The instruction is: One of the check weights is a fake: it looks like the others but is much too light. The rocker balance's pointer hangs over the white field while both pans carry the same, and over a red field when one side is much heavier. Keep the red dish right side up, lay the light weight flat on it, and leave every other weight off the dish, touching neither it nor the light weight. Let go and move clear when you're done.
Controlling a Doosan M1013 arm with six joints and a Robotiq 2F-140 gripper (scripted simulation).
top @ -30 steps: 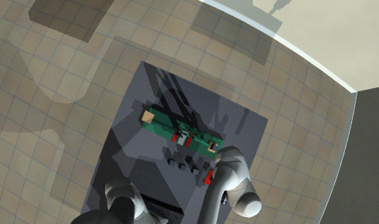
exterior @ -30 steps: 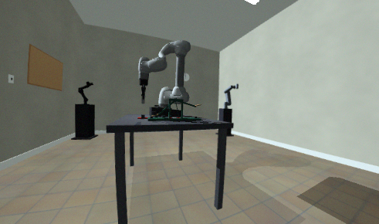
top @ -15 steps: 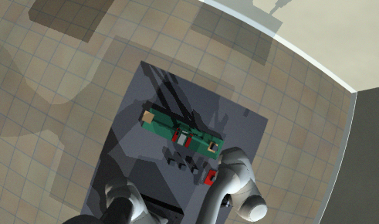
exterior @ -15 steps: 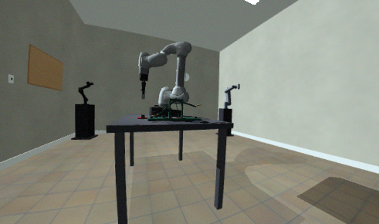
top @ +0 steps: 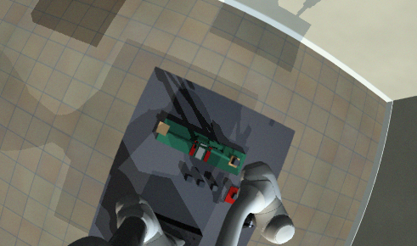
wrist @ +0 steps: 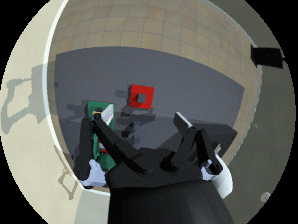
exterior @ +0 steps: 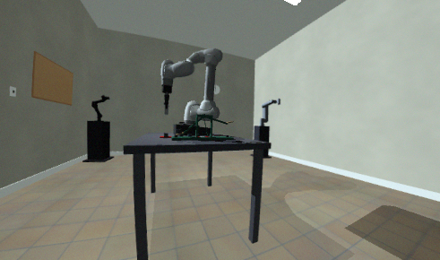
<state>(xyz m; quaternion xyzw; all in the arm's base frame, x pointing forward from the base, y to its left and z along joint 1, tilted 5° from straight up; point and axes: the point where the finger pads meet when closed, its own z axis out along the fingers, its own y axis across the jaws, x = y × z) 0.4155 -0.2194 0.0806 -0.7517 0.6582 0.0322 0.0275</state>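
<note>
The red dish (top: 228, 198) (exterior: 161, 137) (wrist: 134, 104) lies right side up on the table. A small dark grey weight (top: 234, 195) (exterior: 166, 134) (wrist: 142, 98) rests on it, near its middle. The green rocker balance (top: 175, 146) carries one dark weight (top: 234, 161) on its right pan in the top view; its left pan (top: 163, 128) is empty and raised. Three weights (top: 188, 177) (top: 200, 182) (top: 214, 187) stand in a row on the table between balance and dish, off the dish. The pointer is not clear. My gripper (exterior: 167, 111) (wrist: 144, 114) is open and empty, high above the table.
The arm (top: 262, 192) partly covers the area right of the dish in the top view. A dark box-like block (wrist: 212, 132) stands on the table on the robot's side. The balance's frame (exterior: 197, 126) stands up from the table near the dish.
</note>
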